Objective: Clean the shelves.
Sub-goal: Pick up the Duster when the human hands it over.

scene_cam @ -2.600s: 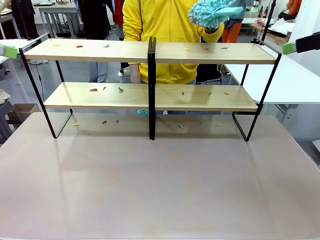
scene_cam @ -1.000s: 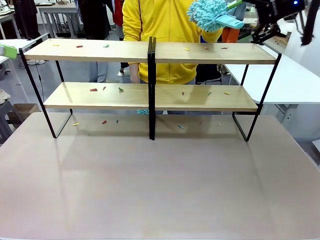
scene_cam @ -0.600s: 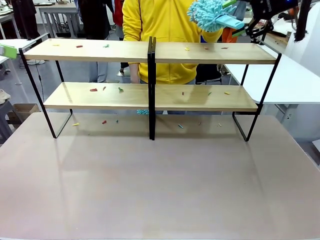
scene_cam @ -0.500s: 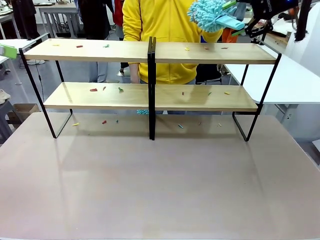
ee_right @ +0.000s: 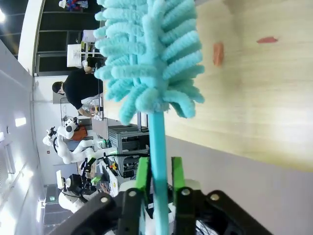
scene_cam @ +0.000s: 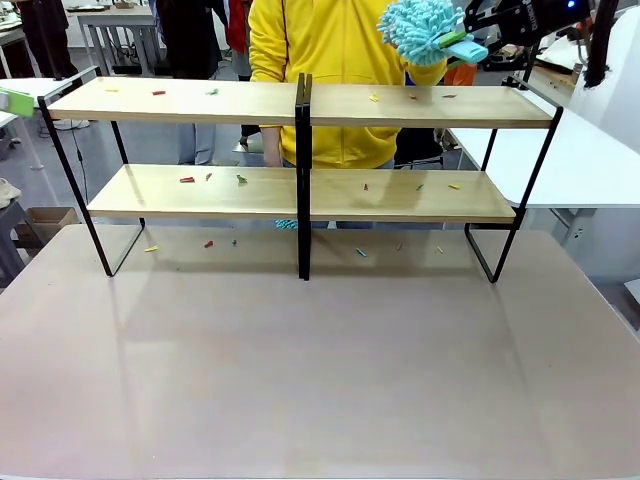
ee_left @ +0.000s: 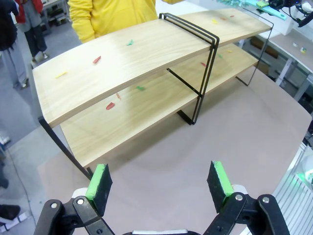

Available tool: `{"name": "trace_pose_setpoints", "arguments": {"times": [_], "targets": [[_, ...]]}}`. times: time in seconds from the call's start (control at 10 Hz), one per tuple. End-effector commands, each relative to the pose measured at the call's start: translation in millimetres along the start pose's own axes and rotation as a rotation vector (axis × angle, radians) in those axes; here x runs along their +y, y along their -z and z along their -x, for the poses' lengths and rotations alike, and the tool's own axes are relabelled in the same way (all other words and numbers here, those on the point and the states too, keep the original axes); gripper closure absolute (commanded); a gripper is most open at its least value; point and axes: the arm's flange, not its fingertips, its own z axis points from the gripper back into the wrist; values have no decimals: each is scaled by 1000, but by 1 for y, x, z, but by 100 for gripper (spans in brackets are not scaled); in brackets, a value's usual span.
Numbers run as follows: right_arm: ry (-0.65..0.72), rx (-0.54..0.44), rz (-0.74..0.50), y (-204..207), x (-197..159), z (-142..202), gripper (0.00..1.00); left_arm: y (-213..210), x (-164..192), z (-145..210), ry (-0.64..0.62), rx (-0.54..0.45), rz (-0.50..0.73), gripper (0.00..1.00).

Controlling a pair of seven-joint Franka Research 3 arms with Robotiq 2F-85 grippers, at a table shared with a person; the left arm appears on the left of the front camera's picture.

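1. The shelves (scene_cam: 300,190) stand in the middle of the frame in the front view, on the far part of the tabletop (scene_cam: 320,380). They have two levels of light wooden boards on a thin black frame, with a black post in the centre.
2. Small coloured scraps (scene_cam: 187,180), red, green and yellow, lie on both levels. Some more lie on the tabletop under the lower boards.
3. The right gripper (scene_cam: 462,42) is in the upper right of the frame, above the right end of the top board. It is clamped on the handle of a fluffy turquoise duster (scene_cam: 420,25). In the right wrist view the thin handle sits between the two green pads (ee_right: 143,174), and the duster head rises over a wooden board.
4. A person in a yellow top (scene_cam: 330,60) stands behind the shelves. The yellow sleeve is just under the duster head, but I cannot tell whether the hand touches the duster.
5. The left gripper (ee_left: 160,183) is at the bottom of the left wrist view. Its jaws are wide apart and hold nothing. It hangs over the tabletop, and the shelves run from the left side to the upper right of that frame.
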Motion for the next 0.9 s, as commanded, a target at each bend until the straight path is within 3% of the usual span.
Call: {"name": "trace_pose_setpoints", "arguments": {"times": [0.0, 0.4, 0.6, 0.8], "targets": [[19, -25, 11, -5, 0, -2, 100, 0, 0, 0, -4, -5, 2, 0], [-22, 24, -47, -21, 1, 8, 100, 0, 0, 0, -4, -5, 2, 0], [-160, 113, -63, -86, 10, 38, 100, 0, 0, 0, -4, -5, 2, 0], [-273, 234, -50, -184, 7, 86, 100, 0, 0, 0, -4, -5, 2, 0]]}}
